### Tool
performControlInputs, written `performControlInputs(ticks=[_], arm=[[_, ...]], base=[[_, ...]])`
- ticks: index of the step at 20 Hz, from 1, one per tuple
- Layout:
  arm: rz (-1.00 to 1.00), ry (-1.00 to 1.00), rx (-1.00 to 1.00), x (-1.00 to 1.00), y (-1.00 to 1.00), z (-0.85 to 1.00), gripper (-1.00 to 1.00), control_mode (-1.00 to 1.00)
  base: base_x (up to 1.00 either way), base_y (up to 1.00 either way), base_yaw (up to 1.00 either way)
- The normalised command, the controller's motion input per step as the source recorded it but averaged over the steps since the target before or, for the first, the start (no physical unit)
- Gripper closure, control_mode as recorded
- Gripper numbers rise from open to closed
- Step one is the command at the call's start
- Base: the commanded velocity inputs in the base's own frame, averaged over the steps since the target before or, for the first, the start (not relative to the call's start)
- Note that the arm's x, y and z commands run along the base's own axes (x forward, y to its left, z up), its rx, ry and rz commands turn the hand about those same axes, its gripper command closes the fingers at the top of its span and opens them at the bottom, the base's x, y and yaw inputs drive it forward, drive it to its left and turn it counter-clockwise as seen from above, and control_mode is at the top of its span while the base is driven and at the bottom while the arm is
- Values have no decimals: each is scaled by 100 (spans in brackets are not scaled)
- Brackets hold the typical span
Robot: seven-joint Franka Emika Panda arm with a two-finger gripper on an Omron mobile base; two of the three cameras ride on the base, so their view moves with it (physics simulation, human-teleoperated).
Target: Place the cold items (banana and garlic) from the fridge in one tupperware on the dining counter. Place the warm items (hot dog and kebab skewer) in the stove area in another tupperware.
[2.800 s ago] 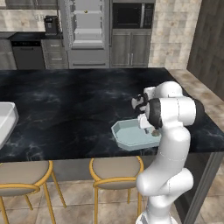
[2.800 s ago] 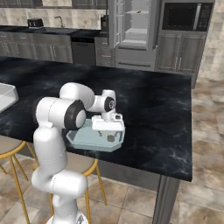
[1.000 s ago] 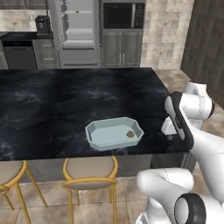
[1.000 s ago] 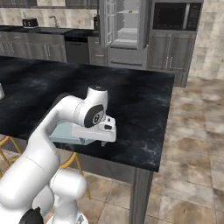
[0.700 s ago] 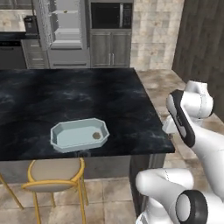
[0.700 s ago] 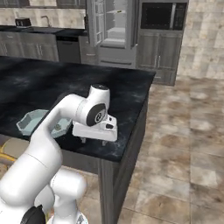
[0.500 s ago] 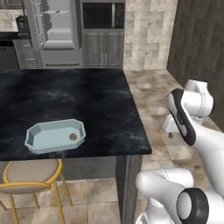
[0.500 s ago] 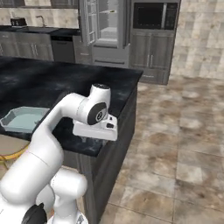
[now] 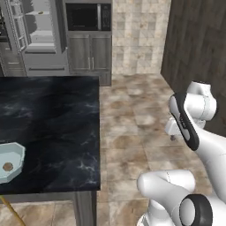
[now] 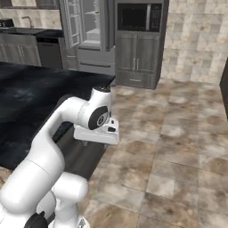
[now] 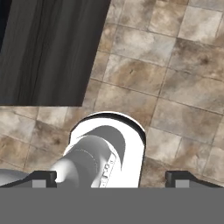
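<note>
My gripper (image 11: pixel 111 179) is open and holds nothing; its fingertips (image 11: pixel 42 178) stand wide apart above the tiled floor. It hangs off the right end of the dining counter (image 9: pixel 53 123), pointing down, and shows as the gripper (image 10: pixel 96 143) and the gripper (image 9: pixel 173 137) in the base views. One tupperware (image 9: pixel 9 161), pale blue, sits at the counter's near left with a small brown round item (image 9: pixel 7 167) in it. The fridge (image 10: pixel 87 31) stands open at the back. The banana shows small on a fridge shelf; the hot dog and kebab skewer are out of view.
A black microwave (image 9: pixel 88 16) sits in a grey cabinet right of the fridge. Brown floor tiles (image 10: pixel 178 147) spread to the right. A dark wooden wall (image 9: pixel 196 53) rises at the far right. The counter's dark side panel (image 11: pixel 48 48) lies close by the hand.
The base has driven to the right, so the counter and tupperware have slid to the left edge of the views. My gripper has stayed open and empty.
</note>
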Motion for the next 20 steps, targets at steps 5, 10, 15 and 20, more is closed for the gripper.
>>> performControlInputs(ticks=[5,10,15,20], arm=[[0,0,0,0,0,0,-100,100],[0,0,0,0,0,0,-100,100],[0,0,0,0,0,0,-100,100],[0,0,0,0,0,0,-100,100]], base=[[100,-86,18],[100,-82,21],[100,-63,31],[100,-48,36]])
